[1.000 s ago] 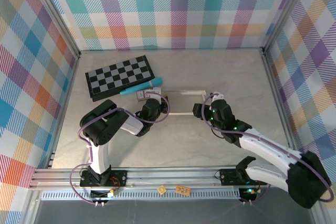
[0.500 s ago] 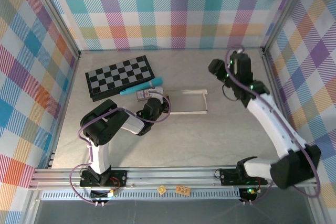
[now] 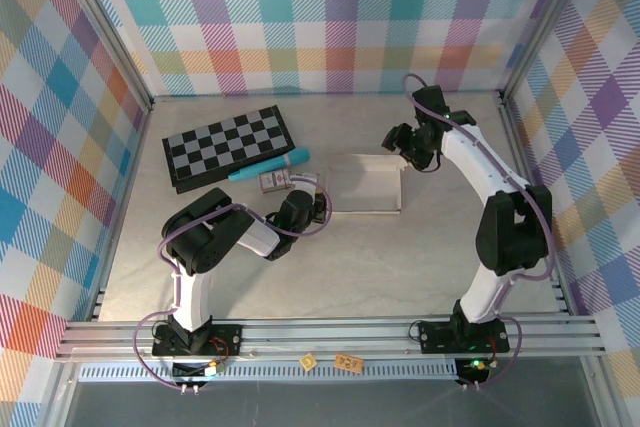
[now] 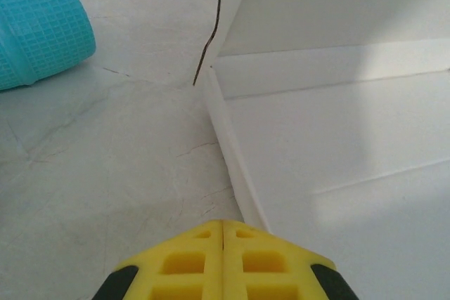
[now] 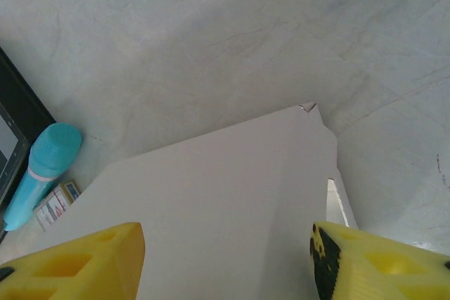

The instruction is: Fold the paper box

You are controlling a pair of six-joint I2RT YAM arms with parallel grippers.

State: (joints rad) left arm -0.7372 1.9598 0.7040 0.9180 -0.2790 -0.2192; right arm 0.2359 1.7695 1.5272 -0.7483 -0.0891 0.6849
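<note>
While both arms reach out from the near edge of the tabletop, the left hand lies low and clenched, its yellow fingers pressed together with nothing between them. It sits at the left edge of the white box. From that wrist, the fingertips point along the box's low left rim toward a corner where a taller panel stands upright.

The box rests near the middle of the tabletop, a shallow open sheet with its flaps partly raised.

At the box's far right corner, the right hand hovers with its fingers spread wide and released. Its wrist camera shows a broad white panel of the box lying between and beyond the two fingers. Whether either finger touches the card cannot be told.

Just left of the box, a small printed card lies flat on the tabletop. A teal cylinder lies just beyond the card, tilted with its thicker end toward the box.

Farther left, a black-and-grey checkerboard lies apart from the box, with the cylinder's thin end close to its near edge.

Bright plaid walls close in the tabletop at the back and on both sides.
</note>
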